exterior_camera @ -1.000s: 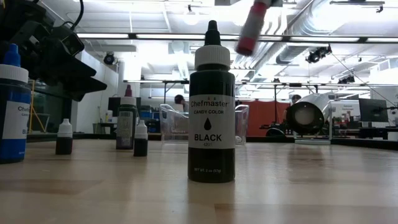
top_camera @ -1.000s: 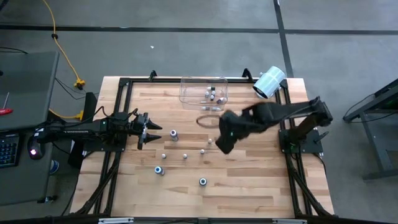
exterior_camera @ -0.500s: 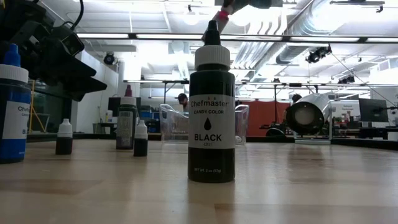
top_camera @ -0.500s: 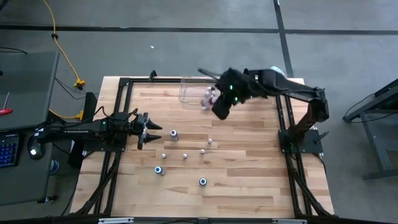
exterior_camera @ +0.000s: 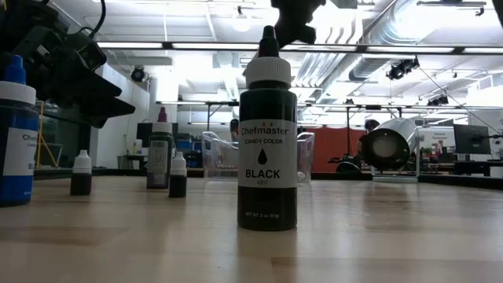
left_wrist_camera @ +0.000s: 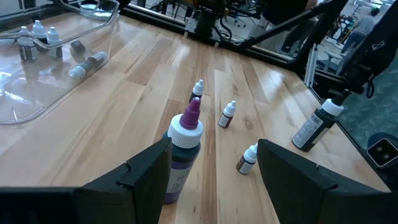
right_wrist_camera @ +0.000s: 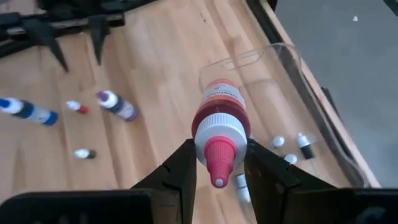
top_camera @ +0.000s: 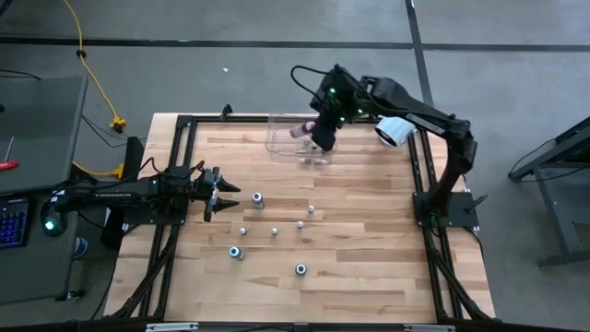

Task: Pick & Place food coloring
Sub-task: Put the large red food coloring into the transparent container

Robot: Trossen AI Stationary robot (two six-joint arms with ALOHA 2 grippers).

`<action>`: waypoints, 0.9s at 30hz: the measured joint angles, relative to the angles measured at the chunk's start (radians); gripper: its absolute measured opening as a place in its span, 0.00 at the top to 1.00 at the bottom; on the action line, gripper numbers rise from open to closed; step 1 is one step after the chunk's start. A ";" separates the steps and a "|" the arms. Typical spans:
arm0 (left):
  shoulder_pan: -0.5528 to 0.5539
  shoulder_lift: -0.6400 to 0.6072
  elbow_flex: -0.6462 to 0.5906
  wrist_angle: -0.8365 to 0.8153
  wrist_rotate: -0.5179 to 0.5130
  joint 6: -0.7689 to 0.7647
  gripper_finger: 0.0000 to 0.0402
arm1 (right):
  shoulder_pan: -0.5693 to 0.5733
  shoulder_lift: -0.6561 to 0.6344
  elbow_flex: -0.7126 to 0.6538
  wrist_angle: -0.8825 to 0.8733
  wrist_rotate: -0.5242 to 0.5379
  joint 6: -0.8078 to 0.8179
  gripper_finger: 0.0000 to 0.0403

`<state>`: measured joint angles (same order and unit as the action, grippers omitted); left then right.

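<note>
Right gripper (right_wrist_camera: 216, 163) above the clear bin (top_camera: 277, 140), fingers closed on a pink-capped bottle (right_wrist_camera: 219, 118), gripped at the cap collar. Small, light, stiff, likely slick plastic. Left gripper (left_wrist_camera: 211, 174) parked, fingers open, over the surface (top_camera: 369, 267)

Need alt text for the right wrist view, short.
The right gripper holds a red food coloring bottle with a pink-tipped white cap, cap toward the camera, above the clear plastic bin. A few small bottles lie in the bin; more bottles sit on the wooden table beyond.
</note>
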<state>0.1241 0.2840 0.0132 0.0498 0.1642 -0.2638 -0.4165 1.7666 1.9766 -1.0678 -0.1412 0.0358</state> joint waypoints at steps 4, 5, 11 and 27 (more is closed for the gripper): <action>0.000 0.000 0.000 0.000 0.000 0.000 0.42 | -0.038 0.043 0.000 0.048 0.004 -0.019 0.74; 0.000 0.000 0.000 0.000 0.000 0.000 0.42 | -0.045 0.054 0.000 0.059 0.004 -0.019 0.74; 0.000 0.000 0.000 0.000 0.000 0.000 0.42 | -0.084 0.134 0.000 0.115 0.022 -0.010 0.74; 0.000 0.000 0.000 0.000 0.000 0.000 0.42 | -0.137 0.244 -0.003 0.019 0.160 0.177 0.74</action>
<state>0.1238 0.2844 0.0132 0.0498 0.1642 -0.2638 -0.5536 2.0105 1.9739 -1.0487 0.0193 0.2126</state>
